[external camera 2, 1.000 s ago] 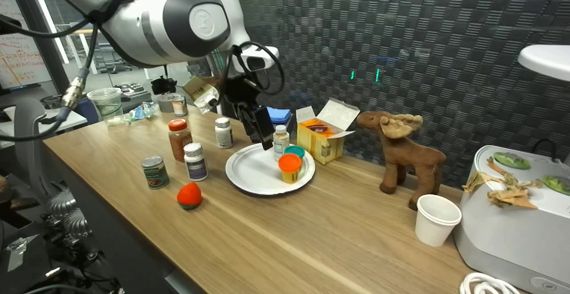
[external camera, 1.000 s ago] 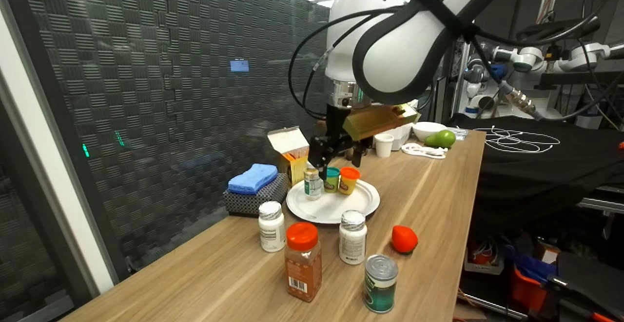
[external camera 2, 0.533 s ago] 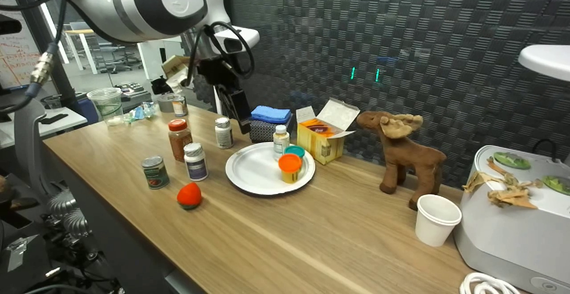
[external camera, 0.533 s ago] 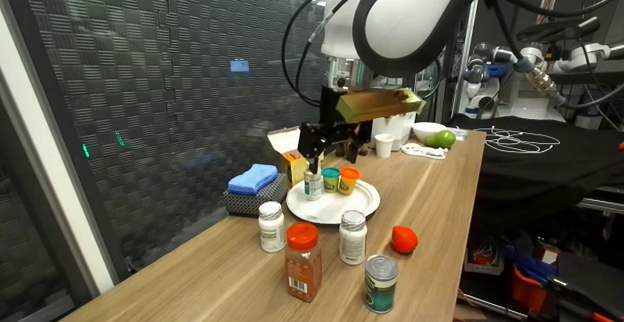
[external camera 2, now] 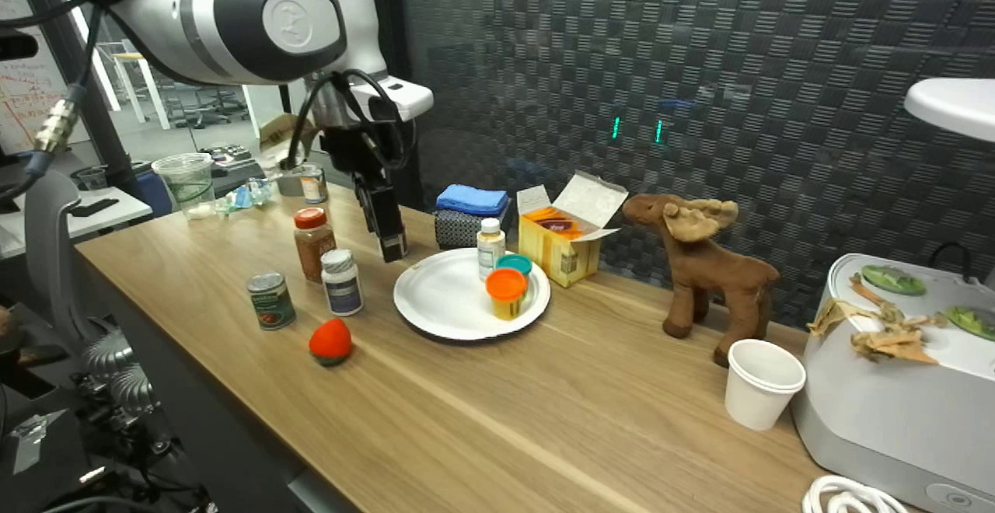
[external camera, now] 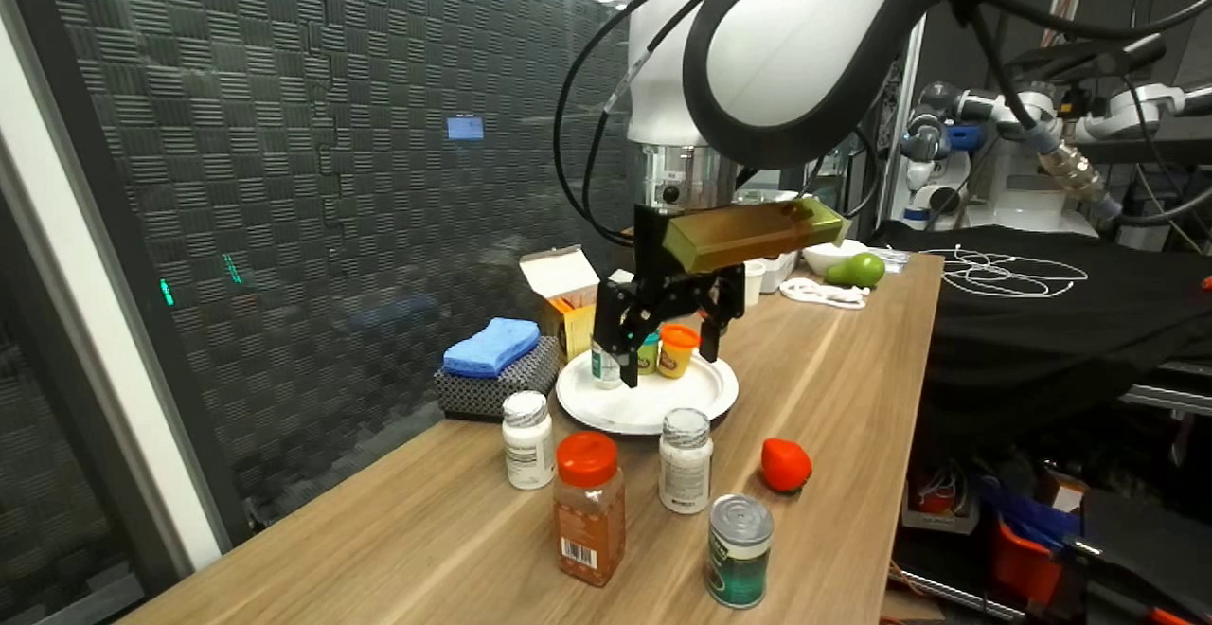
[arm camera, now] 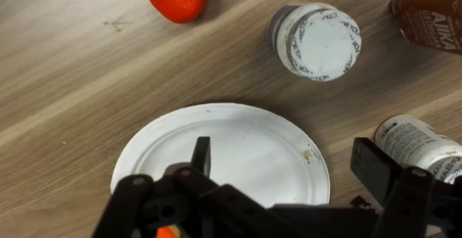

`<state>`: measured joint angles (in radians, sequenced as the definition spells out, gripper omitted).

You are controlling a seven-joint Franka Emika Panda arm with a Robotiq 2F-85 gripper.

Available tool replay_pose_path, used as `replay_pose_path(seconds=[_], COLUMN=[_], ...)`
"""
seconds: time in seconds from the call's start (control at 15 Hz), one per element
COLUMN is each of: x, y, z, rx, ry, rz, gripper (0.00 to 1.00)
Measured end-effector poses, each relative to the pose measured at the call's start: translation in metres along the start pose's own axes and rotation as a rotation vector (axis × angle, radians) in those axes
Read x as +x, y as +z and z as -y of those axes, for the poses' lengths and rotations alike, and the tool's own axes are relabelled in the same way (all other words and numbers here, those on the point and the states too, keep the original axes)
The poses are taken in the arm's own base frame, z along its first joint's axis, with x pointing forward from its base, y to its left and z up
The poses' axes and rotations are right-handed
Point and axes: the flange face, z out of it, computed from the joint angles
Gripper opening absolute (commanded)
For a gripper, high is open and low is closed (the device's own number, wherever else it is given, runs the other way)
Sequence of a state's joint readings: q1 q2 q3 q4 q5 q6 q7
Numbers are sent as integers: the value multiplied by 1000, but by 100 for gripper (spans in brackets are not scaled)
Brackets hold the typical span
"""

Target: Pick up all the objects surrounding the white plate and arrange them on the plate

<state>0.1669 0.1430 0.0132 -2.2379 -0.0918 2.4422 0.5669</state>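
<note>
- Tool (arm camera: 281, 155): 2 fingers spread wide, hanging over the bench (external camera 2: 497, 420). In the wrist view 1 finger overlaps the white plate (arm camera: 249, 151); the other shows just beside a white bottle (arm camera: 411, 144), and whether it touches cannot be told.
- The white bottle: upright on the bench near the plate, white cap, label packed with grey print; partly hidden by the tool in an exterior view.
- The plate: round, raised rim, a yellow-brown fleck at the edge.
- Grouped on the plate, all 3 upright: a white-capped small bottle (external camera 2: 490, 245), a teal-lidded tub (external camera 2: 515, 266) and a yellow tub (external camera 2: 505, 309) with an orange lid.
- Purple-labelled bottle (external camera 2: 342, 289): upright on the bench near the plate, lettering ringing its white cap.
- Strawberry-shaped piece (external camera: 785, 464): bright red, dimpled, green underneath; on the bench beside that bottle.
- Spice jar (external camera: 589, 521): upright, red-brown, orange-red lid, label reading "AJIKA".
- Can (external camera: 739, 554): upright, grey metal top, green label.
- Past the plate: an opened yellow box (external camera 2: 563, 256), a blue cloth (external camera 2: 472, 200) on a patterned box (external camera 2: 462, 231), a brown plush moose (external camera 2: 699, 264).
</note>
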Motion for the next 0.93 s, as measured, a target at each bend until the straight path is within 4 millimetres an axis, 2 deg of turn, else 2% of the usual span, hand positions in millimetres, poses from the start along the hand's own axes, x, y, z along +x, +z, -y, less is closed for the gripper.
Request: replay_pose_path(seconds=[0.67, 0.73, 0.8, 0.93], x=[-26, -26, -27, -28], y=[15, 16, 17, 20], z=[16, 16, 16, 16], rx=[33, 33, 32, 28], ry=[42, 43, 44, 45], rz=[112, 117, 122, 130], gripper=[100, 84, 72, 58])
